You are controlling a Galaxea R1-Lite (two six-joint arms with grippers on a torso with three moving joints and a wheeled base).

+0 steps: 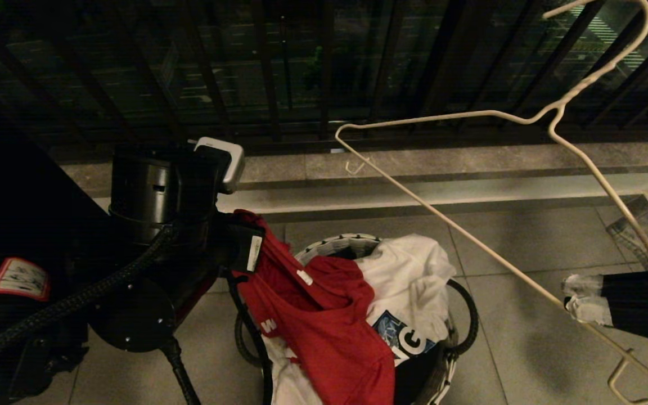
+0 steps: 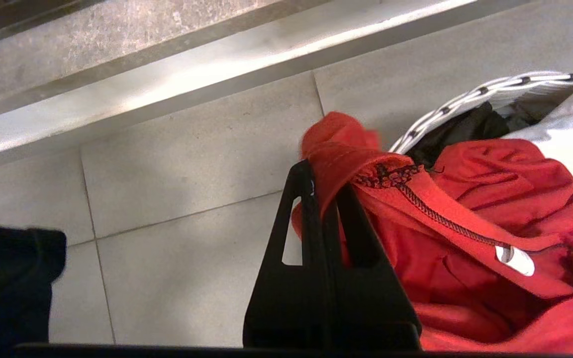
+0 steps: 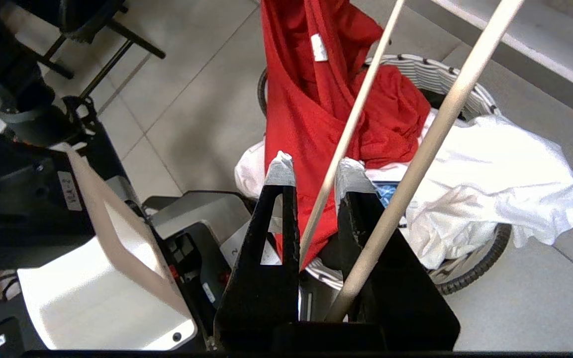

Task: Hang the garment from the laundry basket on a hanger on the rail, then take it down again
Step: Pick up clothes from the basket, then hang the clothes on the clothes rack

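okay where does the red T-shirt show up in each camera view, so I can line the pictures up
Head view: red T-shirt at lower centre, pulled up from the laundry basket by the left gripper.
Left wrist view: its collar is pinched between the fingers.
Right wrist view: it hangs at top centre, behind the hanger held in the right gripper.
Shared landmark: the basket's black-and-white rim.

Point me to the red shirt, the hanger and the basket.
red shirt (image 1: 329, 326), head view, on its hanging body.
hanger (image 1: 470, 239), head view, on its long bottom wire.
basket (image 3: 430, 74), right wrist view, on its striped rim.
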